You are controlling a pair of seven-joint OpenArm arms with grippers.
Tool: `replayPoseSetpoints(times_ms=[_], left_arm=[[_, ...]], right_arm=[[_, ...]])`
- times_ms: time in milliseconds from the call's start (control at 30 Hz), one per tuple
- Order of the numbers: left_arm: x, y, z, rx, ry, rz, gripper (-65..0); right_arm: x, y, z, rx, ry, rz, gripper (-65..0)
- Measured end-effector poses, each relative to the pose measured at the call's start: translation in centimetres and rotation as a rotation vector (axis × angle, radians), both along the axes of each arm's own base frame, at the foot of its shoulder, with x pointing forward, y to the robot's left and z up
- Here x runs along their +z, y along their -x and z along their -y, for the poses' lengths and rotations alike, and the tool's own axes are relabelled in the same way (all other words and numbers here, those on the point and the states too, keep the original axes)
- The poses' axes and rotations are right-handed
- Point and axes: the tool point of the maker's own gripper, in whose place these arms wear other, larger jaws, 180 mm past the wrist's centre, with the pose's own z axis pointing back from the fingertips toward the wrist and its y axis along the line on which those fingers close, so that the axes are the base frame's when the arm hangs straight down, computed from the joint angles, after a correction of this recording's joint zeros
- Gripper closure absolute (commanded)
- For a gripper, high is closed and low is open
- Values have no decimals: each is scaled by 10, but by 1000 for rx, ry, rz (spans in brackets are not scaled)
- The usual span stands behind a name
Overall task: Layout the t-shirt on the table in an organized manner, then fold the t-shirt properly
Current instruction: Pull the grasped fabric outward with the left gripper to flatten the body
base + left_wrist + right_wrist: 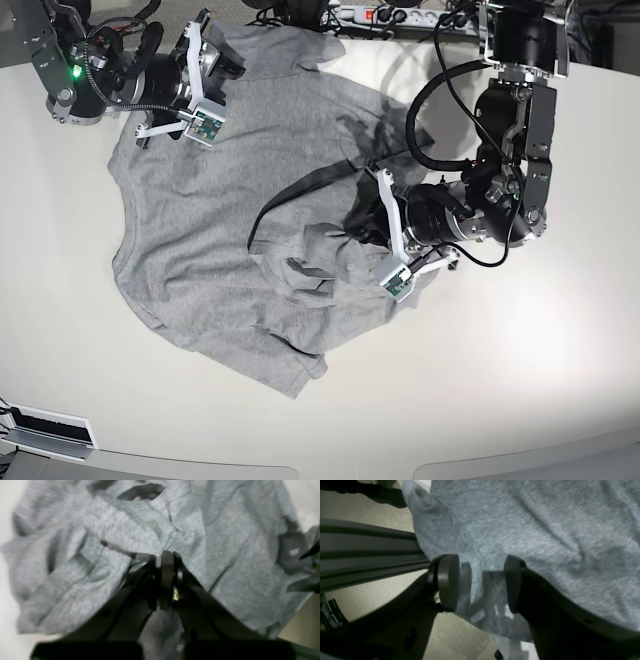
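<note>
The heather-grey t-shirt (200,230) lies crumpled and plain side up on the off-white table (520,380), with folds bunched at its middle and right side. My left gripper (368,222) sits at the shirt's right side, shut on a pinched ridge of the fabric. The left wrist view shows the closed left gripper (167,555) with cloth of the t-shirt (225,542) gathered at its tips. My right gripper (228,58) is at the shirt's far edge. In the right wrist view the right gripper (480,585) is open over the hem of the t-shirt (545,530), gripping nothing.
A power strip (385,15) and cables run along the table's far edge behind the shirt. A black rail (365,547) and beige floor show past that edge in the right wrist view. A small grey box (45,432) sits at the near left corner.
</note>
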Motion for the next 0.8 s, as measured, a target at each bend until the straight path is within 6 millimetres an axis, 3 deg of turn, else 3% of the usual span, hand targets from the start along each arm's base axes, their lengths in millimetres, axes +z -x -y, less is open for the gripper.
replayPoseSetpoints(times_ms=[233,333,500,800], left_arm=[[10,4,-16,36,-51,31,0],[18,3,-32,95,-77,52,0],[38,-7,-73,266,-98,108,0],[32,10,-169,610,-130,58,0]], right_arm=[[0,0,0,0,0,1,-319],[0,0,0,0,0,0,-319],[0,0,0,0,1,0,-319],[0,0,0,0,0,0,-319]])
